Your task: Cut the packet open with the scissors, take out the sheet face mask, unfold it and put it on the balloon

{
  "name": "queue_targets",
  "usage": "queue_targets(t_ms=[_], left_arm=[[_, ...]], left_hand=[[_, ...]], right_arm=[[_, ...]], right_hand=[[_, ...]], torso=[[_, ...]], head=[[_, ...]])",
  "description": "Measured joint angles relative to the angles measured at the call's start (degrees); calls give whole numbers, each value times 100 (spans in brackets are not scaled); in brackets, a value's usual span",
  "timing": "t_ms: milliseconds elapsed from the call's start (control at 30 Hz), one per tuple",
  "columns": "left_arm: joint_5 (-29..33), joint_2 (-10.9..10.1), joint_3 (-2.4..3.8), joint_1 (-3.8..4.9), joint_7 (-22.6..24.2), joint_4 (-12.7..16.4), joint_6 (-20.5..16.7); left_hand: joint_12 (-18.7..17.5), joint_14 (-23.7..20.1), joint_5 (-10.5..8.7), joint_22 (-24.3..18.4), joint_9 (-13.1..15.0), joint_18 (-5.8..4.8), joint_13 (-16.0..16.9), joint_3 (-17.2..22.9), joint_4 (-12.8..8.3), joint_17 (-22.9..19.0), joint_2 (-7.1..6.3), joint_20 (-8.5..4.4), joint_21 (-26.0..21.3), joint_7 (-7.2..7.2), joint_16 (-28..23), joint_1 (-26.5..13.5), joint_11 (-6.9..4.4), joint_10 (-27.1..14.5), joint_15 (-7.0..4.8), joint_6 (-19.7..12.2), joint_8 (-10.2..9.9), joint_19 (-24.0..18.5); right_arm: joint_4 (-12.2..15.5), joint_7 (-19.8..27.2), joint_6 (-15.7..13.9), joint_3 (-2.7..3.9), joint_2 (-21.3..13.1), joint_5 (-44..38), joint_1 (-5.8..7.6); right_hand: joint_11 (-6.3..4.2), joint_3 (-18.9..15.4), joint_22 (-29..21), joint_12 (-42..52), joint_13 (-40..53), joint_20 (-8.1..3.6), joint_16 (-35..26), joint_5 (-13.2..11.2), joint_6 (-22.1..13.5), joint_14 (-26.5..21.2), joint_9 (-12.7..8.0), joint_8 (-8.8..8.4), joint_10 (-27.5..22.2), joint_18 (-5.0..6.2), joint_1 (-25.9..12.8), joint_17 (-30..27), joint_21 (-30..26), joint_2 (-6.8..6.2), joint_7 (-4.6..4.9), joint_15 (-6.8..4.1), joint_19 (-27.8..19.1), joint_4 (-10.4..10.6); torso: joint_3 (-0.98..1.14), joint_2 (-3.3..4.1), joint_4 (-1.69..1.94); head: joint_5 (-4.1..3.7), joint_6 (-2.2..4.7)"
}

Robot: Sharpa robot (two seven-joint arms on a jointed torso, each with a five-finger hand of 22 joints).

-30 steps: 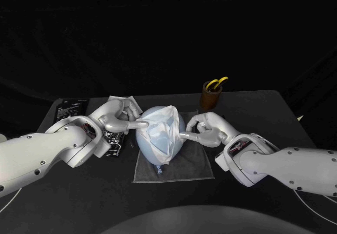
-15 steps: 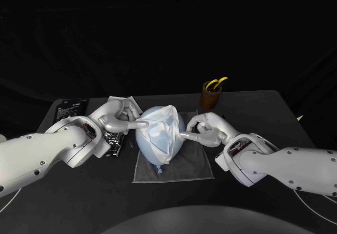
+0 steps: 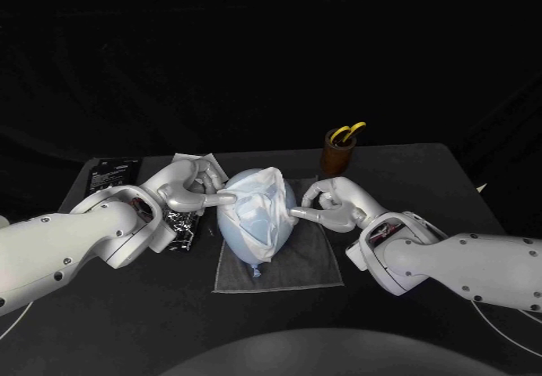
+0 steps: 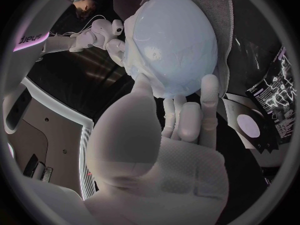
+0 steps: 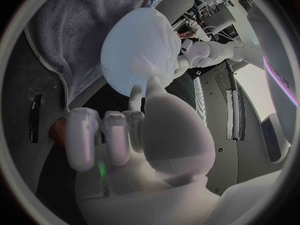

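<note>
Balloon lies on a grey towel mid-tabletop, sheet mask draped over it. Left hand is on the side facing the table's left edge, right hand on the opposite side. Each has the thumb tip against the mask, other fingers curled. Can't tell whether either is actually pinching or just touching. Cut packet lies just beside the towel's left edge. Scissors stand in a brown holder near the far edge.
</note>
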Motion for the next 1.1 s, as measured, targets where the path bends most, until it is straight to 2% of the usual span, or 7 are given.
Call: queue_targets(t_ms=[567, 700, 767, 800, 933, 1033, 1100], left_arm=[[-24, -2, 0, 1, -45, 3, 23], [-25, -1, 0, 1, -53, -2, 27], [-25, -1, 0, 1, -55, -4, 28], [-26, 0, 0, 1, -57, -4, 29], [-26, 0, 0, 1, -61, -6, 32], [-27, 0, 0, 1, -63, -7, 36], [-27, 0, 0, 1, -64, -8, 38]], left_hand=[[-1, 12, 0, 18, -1, -2, 0, -1, 0, 27, 0, -12, -1, 0, 23, 47, 1, 0, -12, 0, 10, 13], [-1, 20, 0, 23, -1, -2, -1, -1, 0, 27, 0, -20, -1, 0, 23, 47, 1, 1, -20, 0, 23, 20], [-1, 20, 0, 23, -2, -2, -1, -1, 1, 27, 0, -20, -1, 0, 23, 47, 1, 1, -20, 0, 23, 20], [-1, 20, 0, 22, -2, -3, -1, -1, 0, 27, 0, -20, -1, 0, 23, 47, 1, 1, -20, 1, 23, 20], [21, 40, 0, 38, -2, -3, -1, 15, 17, 32, 0, -20, 29, 0, 22, 47, 1, 1, 0, 0, 23, 20], [22, 40, 0, 51, -2, -4, -3, 15, 17, 51, 0, -20, 38, 0, 22, 47, 1, 1, 0, 0, 23, 20], [23, 40, 0, 57, -3, -4, -6, 15, 17, 54, 0, -20, 38, 0, 22, 47, 1, 1, 0, 0, 23, 20]], right_arm=[[-99, -93, -270, 32, 0, -16, 0], [-53, -14, -268, 32, -49, 12, 1], [-8, 69, -246, 32, -71, 28, 1], [23, 132, -222, 32, -79, 37, 1], [135, 308, -129, 30, -96, 11, -9], [202, 374, -74, 22, -121, -86, -40], [222, 394, -56, 21, -136, -162, -49]], right_hand=[[-21, 21, 5, 60, 21, -18, -4, 0, -33, 7, -85, -1, 1, -1, 216, 3, 54, 275, -33, -30, 1, -21], [-23, 122, 5, -86, 28, -18, -6, 0, -145, -3, -196, -124, 1, 0, 479, 0, 54, 237, -6, -38, 0, -122], [-2, 195, 5, -175, 28, -18, -14, 0, -293, 8, -404, -429, 10, -1, 578, -1, 33, 140, 107, -22, 0, -143], [78, 230, 5, -187, 27, -13, -18, 0, -383, 7, -538, -645, 8, -1, 710, -2, 33, 145, 197, 39, 0, -164], [353, 360, 4, -194, 28, 195, -7, 0, -373, 7, -1101, -1525, 1, -7, 1061, -1, 79, 93, 441, 259, 8, -263], [381, 398, 3, -154, 28, 240, 0, 0, -285, 25, -1303, -1832, 9, -8, 1151, -1, 121, 77, 517, 279, 13, -270], [381, 441, 3, -128, 28, 240, 0, 0, -163, 25, -1401, -1967, 9, -8, 1166, -1, 150, 63, 515, 280, 13, -293]], torso=[[1, -1, 0], [-2, -3, 0], [-3, -2, -1], [-3, -2, -1], [-3, -3, -3], [-3, -4, -4], [-3, -4, -2]], head=[[-40, -21], [-45, -15], [-48, -12], [-49, -11], [-52, -10], [-55, -10], [-57, -10]])
